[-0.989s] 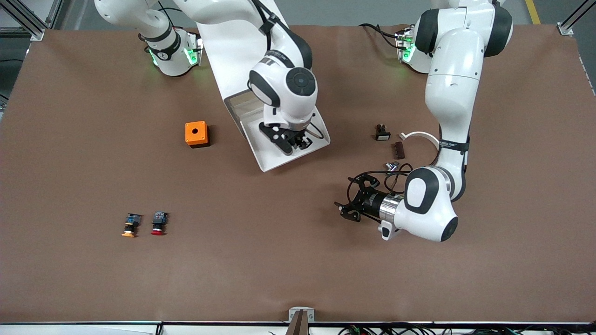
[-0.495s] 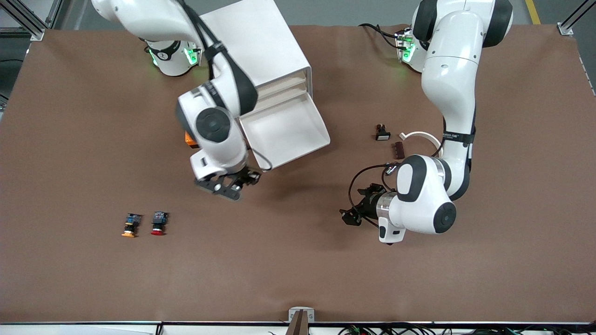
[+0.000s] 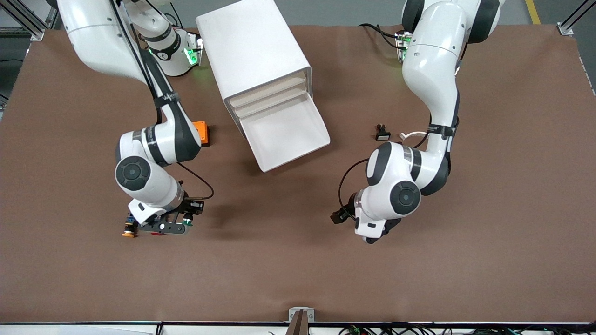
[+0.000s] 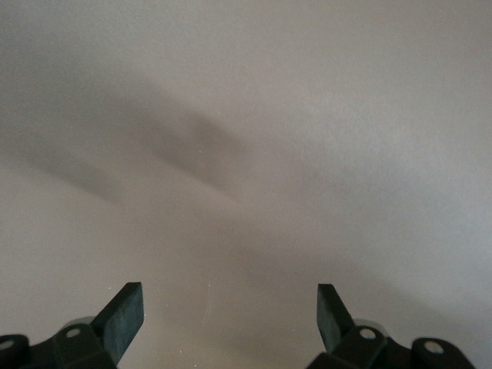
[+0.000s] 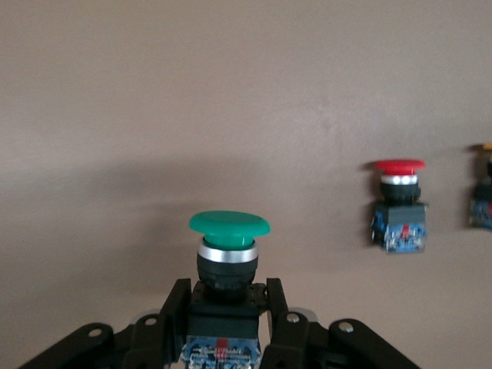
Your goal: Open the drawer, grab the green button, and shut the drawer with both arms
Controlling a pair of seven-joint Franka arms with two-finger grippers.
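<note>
The drawer (image 3: 291, 135) is pulled out of the white cabinet (image 3: 253, 51), and its tray shows nothing inside. My right gripper (image 3: 179, 222) is shut on the green-capped button (image 5: 229, 224), gripping its black body (image 5: 223, 296). It is well above the table beside the red-capped button (image 5: 400, 206) and the yellow-capped button (image 3: 129, 230). A bit of the green cap shows in the front view (image 3: 186, 223). My left gripper (image 3: 339, 216) is open and empty over bare brown table toward the left arm's end, with its fingertips (image 4: 127, 304) wide apart.
An orange box (image 3: 201, 131) stands beside the cabinet, partly covered by the right arm. A small black part (image 3: 382, 134) and a white ring piece (image 3: 409, 135) lie near the left arm's elbow. The brown table (image 3: 288, 260) is bare nearer the front camera.
My right gripper has left the open drawer and swung over to beside the red and yellow buttons. My left arm has turned slightly, its gripper staying about where it was.
</note>
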